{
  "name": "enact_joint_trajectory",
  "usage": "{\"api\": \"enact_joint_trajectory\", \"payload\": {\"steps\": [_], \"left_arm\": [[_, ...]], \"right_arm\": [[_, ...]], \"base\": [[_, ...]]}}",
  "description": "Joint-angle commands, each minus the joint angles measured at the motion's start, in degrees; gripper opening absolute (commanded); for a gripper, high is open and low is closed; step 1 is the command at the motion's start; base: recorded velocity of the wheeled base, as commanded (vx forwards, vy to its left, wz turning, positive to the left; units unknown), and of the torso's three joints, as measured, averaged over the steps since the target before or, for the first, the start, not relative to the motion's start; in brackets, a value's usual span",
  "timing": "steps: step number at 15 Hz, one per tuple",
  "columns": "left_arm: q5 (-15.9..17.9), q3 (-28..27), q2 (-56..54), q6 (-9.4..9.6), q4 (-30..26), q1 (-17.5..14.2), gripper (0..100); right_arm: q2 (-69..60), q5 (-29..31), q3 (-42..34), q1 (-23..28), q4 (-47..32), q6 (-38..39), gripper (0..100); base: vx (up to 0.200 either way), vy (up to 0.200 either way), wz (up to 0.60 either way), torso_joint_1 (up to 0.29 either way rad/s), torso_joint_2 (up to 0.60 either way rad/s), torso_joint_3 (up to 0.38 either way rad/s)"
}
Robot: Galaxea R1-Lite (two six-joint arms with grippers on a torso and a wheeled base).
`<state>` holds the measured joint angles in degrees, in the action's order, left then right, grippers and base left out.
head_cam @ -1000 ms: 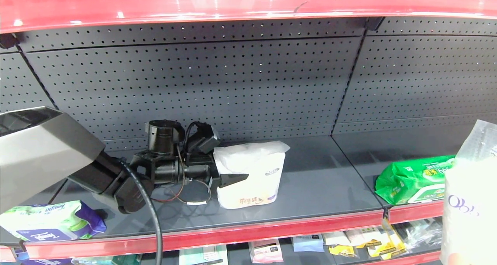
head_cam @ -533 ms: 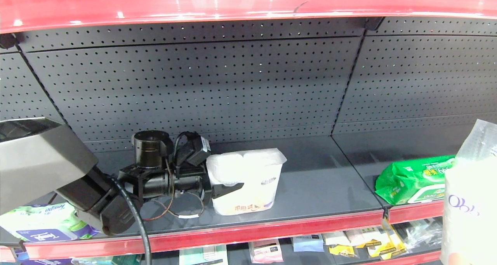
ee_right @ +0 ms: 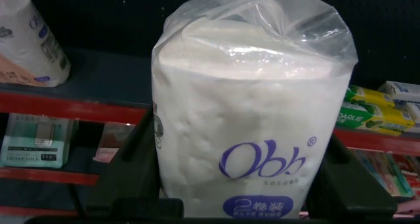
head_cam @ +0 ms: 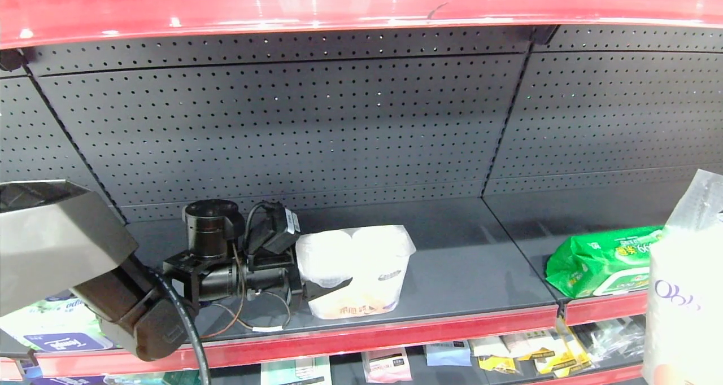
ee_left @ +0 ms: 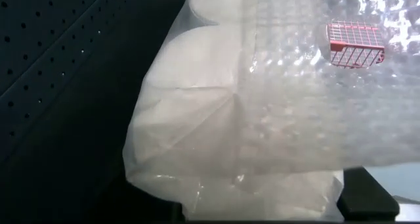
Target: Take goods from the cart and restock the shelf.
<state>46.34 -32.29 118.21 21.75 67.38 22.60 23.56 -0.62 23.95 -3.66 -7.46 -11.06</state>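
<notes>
A white pack of tissue rolls (head_cam: 361,266) stands on the grey shelf board (head_cam: 463,272), left of centre. My left gripper (head_cam: 338,279) is shut on its left side, with one dark finger (head_cam: 334,287) lying across the front. In the left wrist view the pack's wrap (ee_left: 275,119) sits right against the camera, a finger (ee_left: 367,194) beside it. My right gripper (ee_right: 239,188) is shut on a second wrapped pack of rolls (ee_right: 252,125). It holds that pack upright in front of the shelf, and the pack (head_cam: 683,306) stands at the head view's right edge.
A green wipes pack (head_cam: 601,258) lies on the right shelf section, and a green and purple tissue pack (head_cam: 51,328) on the far left. A red lip (head_cam: 395,331) runs along the shelf front. Small goods (head_cam: 508,354) fill the shelf below. Perforated panels back the shelf.
My left gripper has carried the white pack to the left and toward the shelf's front edge. The right pack has hardly moved.
</notes>
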Motion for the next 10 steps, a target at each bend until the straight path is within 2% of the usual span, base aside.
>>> {"api": "enact_joint_trajectory", "payload": {"steps": [1, 10], "left_arm": [[0.0, 1.3, 0.0, -0.13, 0.3, 0.3, 0], [0.0, 2.2, -0.7, -0.57, 1.4, 1.8, 0]], "right_arm": [[0.2, -0.1, 0.0, 0.0, 0.0, 0.0, 0], [0.3, 0.0, -0.3, 0.0, 0.0, 0.0, 0]], "base": [[0.000, 0.000, 0.00, 0.000, 0.00, 0.000], [0.000, 0.000, 0.00, 0.000, 0.00, 0.000]]}}
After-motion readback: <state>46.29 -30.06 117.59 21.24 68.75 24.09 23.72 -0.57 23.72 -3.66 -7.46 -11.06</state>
